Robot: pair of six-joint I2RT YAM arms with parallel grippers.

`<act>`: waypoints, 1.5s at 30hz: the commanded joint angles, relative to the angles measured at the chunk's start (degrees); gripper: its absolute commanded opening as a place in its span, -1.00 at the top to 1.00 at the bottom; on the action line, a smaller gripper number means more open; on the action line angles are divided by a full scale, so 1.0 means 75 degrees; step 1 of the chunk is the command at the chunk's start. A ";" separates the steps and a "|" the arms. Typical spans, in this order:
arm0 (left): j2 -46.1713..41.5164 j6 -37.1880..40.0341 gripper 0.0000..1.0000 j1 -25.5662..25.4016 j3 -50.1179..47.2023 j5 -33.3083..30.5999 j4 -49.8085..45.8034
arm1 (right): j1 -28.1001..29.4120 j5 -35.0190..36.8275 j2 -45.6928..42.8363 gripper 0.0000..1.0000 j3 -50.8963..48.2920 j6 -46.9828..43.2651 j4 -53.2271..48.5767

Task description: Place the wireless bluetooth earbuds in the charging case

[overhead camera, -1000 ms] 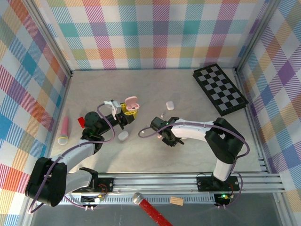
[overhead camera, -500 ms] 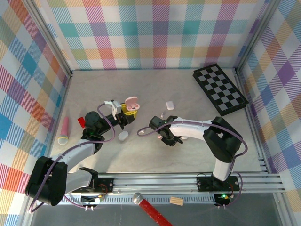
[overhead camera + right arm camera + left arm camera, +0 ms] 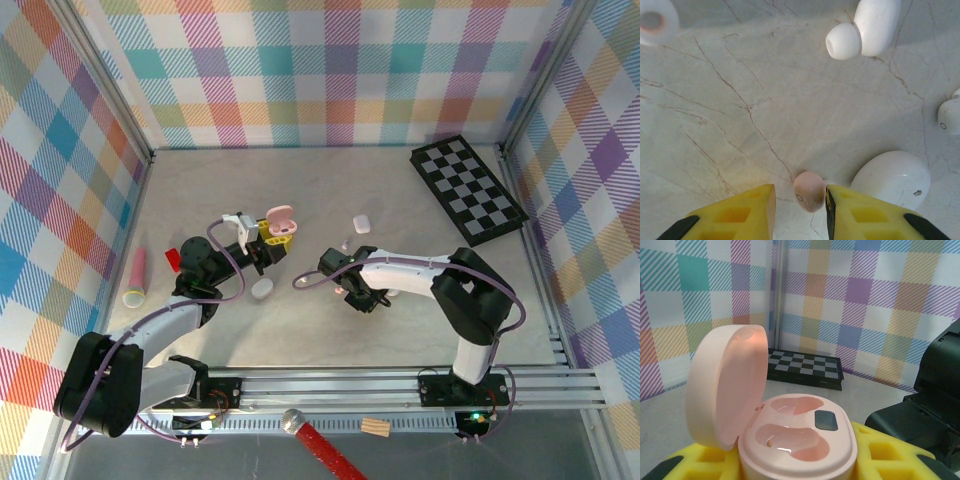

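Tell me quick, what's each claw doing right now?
Left claw: closed on the pink charging case, lid open.
Right claw: open, straddling a pink earbud, not clamped yet.

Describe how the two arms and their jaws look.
The left arm and right arm have black joints and bases with white link covers. A purple cable loops along each. The jaws are yellow, moulded with square recesses.
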 commanded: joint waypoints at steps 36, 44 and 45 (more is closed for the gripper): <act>0.0288 0.0784 0.26 -0.0346 -0.0018 0.0249 -0.0056 | -0.2576 -0.4906 -0.1291 0.58 0.0095 0.2051 0.0675; 0.0370 0.1335 0.25 -0.0803 -0.0034 0.0017 -0.0510 | -0.3236 -0.6678 -0.1874 0.60 -0.0249 0.2441 0.1378; 0.0412 0.1370 0.25 -0.0855 -0.0034 -0.0003 -0.0513 | -0.3310 -0.6833 -0.1959 0.61 -0.0303 0.2508 0.1452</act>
